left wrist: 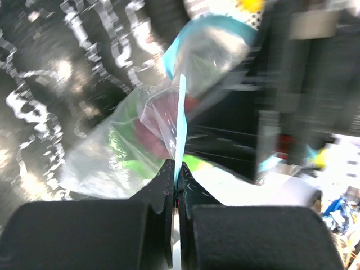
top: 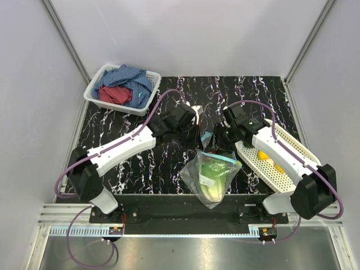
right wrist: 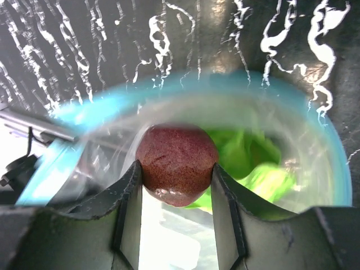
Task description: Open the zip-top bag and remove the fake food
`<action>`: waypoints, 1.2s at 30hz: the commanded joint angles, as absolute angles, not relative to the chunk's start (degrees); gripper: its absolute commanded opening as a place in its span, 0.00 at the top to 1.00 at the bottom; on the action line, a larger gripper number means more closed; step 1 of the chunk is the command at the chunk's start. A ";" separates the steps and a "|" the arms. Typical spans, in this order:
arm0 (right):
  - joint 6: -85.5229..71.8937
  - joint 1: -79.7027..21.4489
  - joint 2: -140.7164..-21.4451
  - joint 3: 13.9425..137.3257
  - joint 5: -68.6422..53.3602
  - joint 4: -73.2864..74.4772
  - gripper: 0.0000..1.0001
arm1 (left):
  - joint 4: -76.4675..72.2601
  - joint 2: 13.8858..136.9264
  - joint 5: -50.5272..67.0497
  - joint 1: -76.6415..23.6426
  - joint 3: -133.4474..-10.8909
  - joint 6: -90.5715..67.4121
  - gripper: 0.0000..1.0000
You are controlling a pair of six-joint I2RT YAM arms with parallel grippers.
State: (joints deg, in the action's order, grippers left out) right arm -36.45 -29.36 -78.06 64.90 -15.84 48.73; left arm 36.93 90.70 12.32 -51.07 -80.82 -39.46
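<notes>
Two arms are meeting mid-table in the top view, and the zip-top bag [top: 209, 179] is hanging between them, sagging toward 6 o'clock. The left gripper [top: 198, 136] is angling in from 9 o'clock and the right gripper [top: 221, 138] from 3 o'clock. Two yellow lemons [top: 262, 154] are lying in the white perforated basket [top: 292, 147] at 3 o'clock, so by my reckoning part of the food is already out. The bag's belly is dangling right at the near edge of the table [top: 140, 169], so there is little room at 6 o'clock. The marbled top is showing bare toward 12 o'clock, and the cloth basket [top: 93, 94] is sitting well apart at 10 o'clock.

Over to the left wrist view, and it is blurring badly. Even so, the left pincer is clenching on the teal zip strip [left wrist: 181, 112], pinning one lip of the mouth upright at 12 o'clock from the fingertips.

Now the right wrist view: the strip is ringing a wide-open mouth, so the opening step is looking done. The right pincer is grasping the dark red piece [right wrist: 177, 154] squarely between both fingers, just at the mouth. Light-green lettuce [right wrist: 256, 169] is sitting deeper inside at 3 o'clock, waiting its turn. The plastic is crowding both fingers, while the way up and out is looking free.
</notes>
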 commanded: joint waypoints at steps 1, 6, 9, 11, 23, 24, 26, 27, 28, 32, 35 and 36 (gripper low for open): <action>-36.73 -28.92 -75.33 65.57 -19.60 47.02 0.96 | 36.30 88.51 9.84 -50.89 -80.16 -38.58 1.00; -38.49 -28.83 -72.87 67.93 -20.48 48.77 1.00 | 36.21 87.98 9.32 -50.63 -79.63 -39.02 1.00; -38.50 -28.57 -70.58 72.13 -18.03 52.54 1.00 | 36.12 87.01 9.14 -50.62 -79.28 -38.94 1.00; -37.10 -28.30 -69.61 75.22 -14.08 56.40 1.00 | 36.12 86.40 8.96 -50.19 -79.10 -38.94 1.00; -27.70 -19.54 -74.26 95.71 6.57 76.36 1.00 | 38.76 83.68 8.88 -46.85 -77.00 -36.13 1.00; -27.08 -17.60 -74.53 94.76 9.72 76.81 1.00 | 39.19 82.89 8.79 -46.67 -76.82 -35.86 1.00; -25.67 -13.73 -74.88 92.21 11.86 76.29 1.00 | 39.55 82.09 8.61 -46.06 -76.64 -35.34 1.00; -25.23 -8.58 -75.06 89.06 11.69 76.03 1.00 | 39.90 81.74 8.61 -45.88 -76.73 -35.07 1.00; -24.88 -6.00 -75.32 87.38 10.91 75.42 1.00 | 39.99 81.22 8.79 -45.70 -76.73 -34.98 1.00; -24.43 4.12 -76.11 77.54 6.77 69.10 0.99 | 39.99 81.12 9.93 -45.18 -77.96 -34.63 1.00; -25.66 4.92 -78.39 72.43 4.31 65.41 0.89 | 40.08 82.00 11.60 -45.18 -79.45 -33.93 1.00; -25.75 5.01 -78.92 70.68 3.00 64.43 0.83 | 39.99 82.26 12.21 -45.09 -80.24 -33.75 1.00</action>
State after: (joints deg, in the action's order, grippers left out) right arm -25.91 4.99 -77.67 74.46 6.35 69.89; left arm 41.08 82.98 10.57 -45.36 -76.55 -35.73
